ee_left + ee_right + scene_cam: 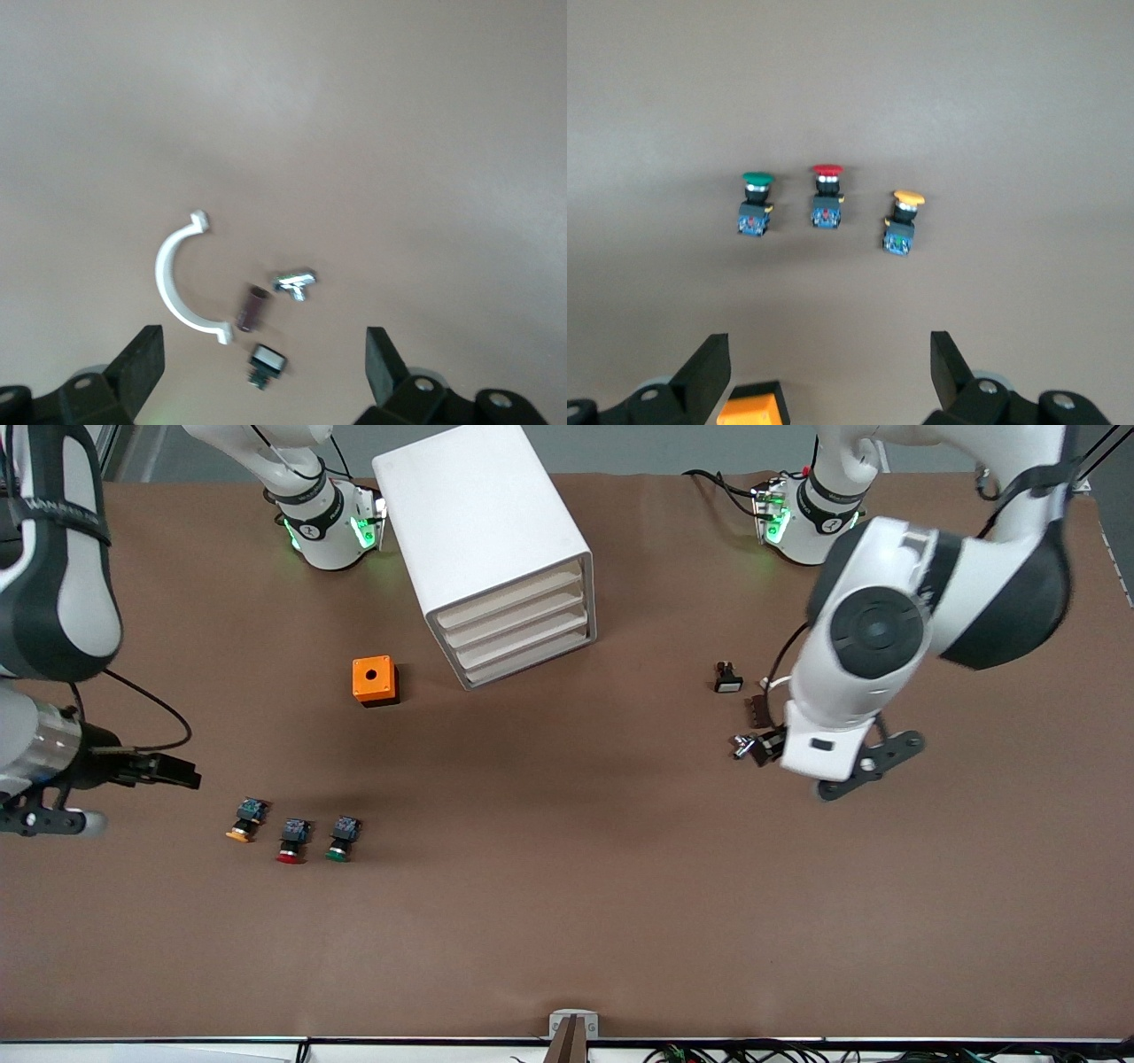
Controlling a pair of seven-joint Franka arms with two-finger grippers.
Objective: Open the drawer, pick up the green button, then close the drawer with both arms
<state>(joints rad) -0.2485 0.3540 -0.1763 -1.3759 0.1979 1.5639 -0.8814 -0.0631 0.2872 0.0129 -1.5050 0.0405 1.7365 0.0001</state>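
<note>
Front view: cabinet [496, 549] drawer [523, 636] shut, nothing started | green button [341, 840] on counter [567, 921], nearer camera than cabinet | left end effector [264, 354] spread, empty | right end effector [829, 359] spread, empty | all steps remain

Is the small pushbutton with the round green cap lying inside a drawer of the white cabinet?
No, the green-capped pushbutton lies on the bare brown table, beside the red-capped pushbutton, while the white four-drawer cabinet shows all drawers closed.
</note>
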